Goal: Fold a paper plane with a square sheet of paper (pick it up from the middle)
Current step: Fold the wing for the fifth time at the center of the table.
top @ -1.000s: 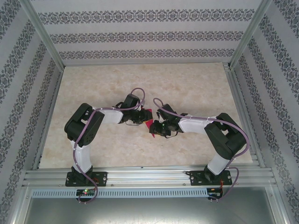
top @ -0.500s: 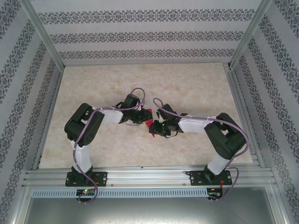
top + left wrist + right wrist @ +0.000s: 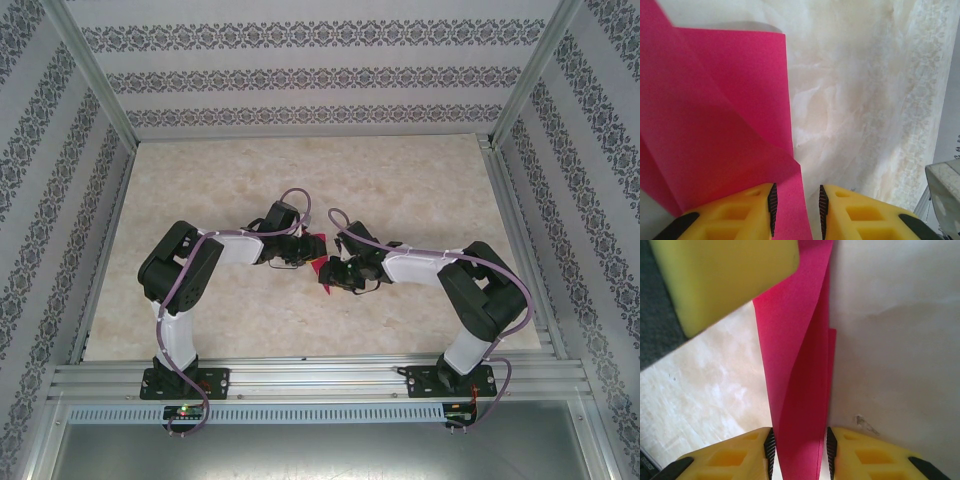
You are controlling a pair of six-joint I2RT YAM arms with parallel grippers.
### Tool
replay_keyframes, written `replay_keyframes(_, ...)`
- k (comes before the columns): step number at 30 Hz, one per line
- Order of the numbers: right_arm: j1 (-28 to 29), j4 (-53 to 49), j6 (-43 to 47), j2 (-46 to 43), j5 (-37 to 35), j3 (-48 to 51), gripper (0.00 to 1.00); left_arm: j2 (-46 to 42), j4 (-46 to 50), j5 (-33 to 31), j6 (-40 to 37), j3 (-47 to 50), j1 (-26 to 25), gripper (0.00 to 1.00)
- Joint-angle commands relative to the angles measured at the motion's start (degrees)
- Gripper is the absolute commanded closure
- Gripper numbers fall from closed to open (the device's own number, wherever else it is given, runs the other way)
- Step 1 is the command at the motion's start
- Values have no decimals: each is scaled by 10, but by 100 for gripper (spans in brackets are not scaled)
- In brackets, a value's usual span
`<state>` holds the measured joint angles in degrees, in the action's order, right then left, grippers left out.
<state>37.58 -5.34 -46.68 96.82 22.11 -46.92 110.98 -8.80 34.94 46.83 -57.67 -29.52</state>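
Note:
The square sheet of paper [image 3: 317, 262] is magenta and partly folded, lying mid-table between the two grippers. In the left wrist view the paper [image 3: 715, 125] shows a diagonal fold. Its edge runs between the jaws of my left gripper [image 3: 796, 192], against the left pad, with bare table beside the right pad. My left gripper [image 3: 303, 254] is open. In the right wrist view a narrow folded stretch of paper [image 3: 800, 365] passes between the spread jaws of my right gripper [image 3: 800, 435], which is open. My right gripper [image 3: 329, 276] faces the left one closely.
The marble-patterned table [image 3: 300, 180] is ringed by an aluminium frame [image 3: 320, 378] and patterned walls. A yellow finger of the left gripper [image 3: 725, 280] hangs close in the right wrist view, top left. A metal rail corner [image 3: 945, 190] shows at the right of the left wrist view.
The right gripper's jaws have eased slightly wider around the paper. Both arms stay almost where they were.

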Motion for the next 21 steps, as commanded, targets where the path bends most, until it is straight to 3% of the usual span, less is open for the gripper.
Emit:
replay_keyframes(1, -6, 5, 3, -11, 8, -17, 65, 18, 31, 8, -15, -10, -4, 68)
replay_keyframes(8, -8, 12, 1, 2, 15, -19, 69, 20, 33, 8, -14, -12, -4, 68)
replay_keyframes(15, -8, 20, -4, 10, 13, -3, 84, 20, 33, 9, -15, -12, -4, 68)
replay_keyframes(21, -9, 37, -10, 19, 11, 14, 91, 21, 35, 9, -16, -11, -4, 68)
